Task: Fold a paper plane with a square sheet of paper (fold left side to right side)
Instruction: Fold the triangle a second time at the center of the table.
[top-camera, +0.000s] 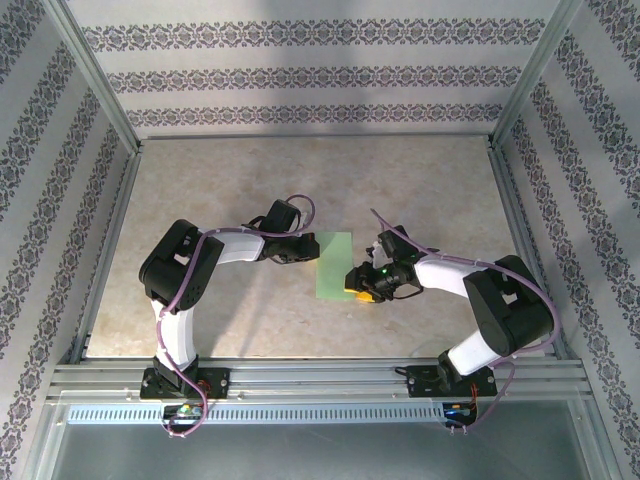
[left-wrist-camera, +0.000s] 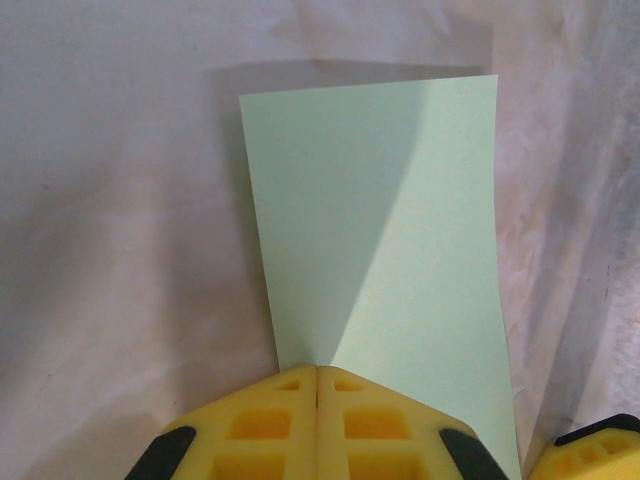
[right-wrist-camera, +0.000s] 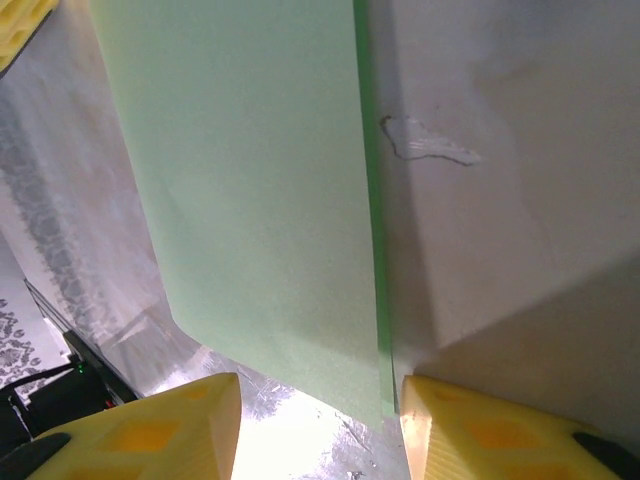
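Note:
The square sheet of paper (top-camera: 334, 265) lies on the table as a narrow pale green rectangle, folded double. My left gripper (top-camera: 305, 248) is shut, and its yellow fingertips (left-wrist-camera: 300, 385) pinch the paper's (left-wrist-camera: 380, 230) near edge. My right gripper (top-camera: 362, 285) stands open at the paper's near right corner. In the right wrist view that corner of the paper (right-wrist-camera: 260, 200) reaches in between the fingers (right-wrist-camera: 170, 430), and a thin darker strip of the lower layer shows along its right edge beside the other finger. The paper plane is not formed.
The marbled tabletop (top-camera: 230, 190) is bounded by metal rails and patterned walls. A small scuff mark (right-wrist-camera: 430, 145) sits on the table right of the paper. A yellow finger of the right gripper (left-wrist-camera: 590, 455) shows at the left wrist view's bottom right corner.

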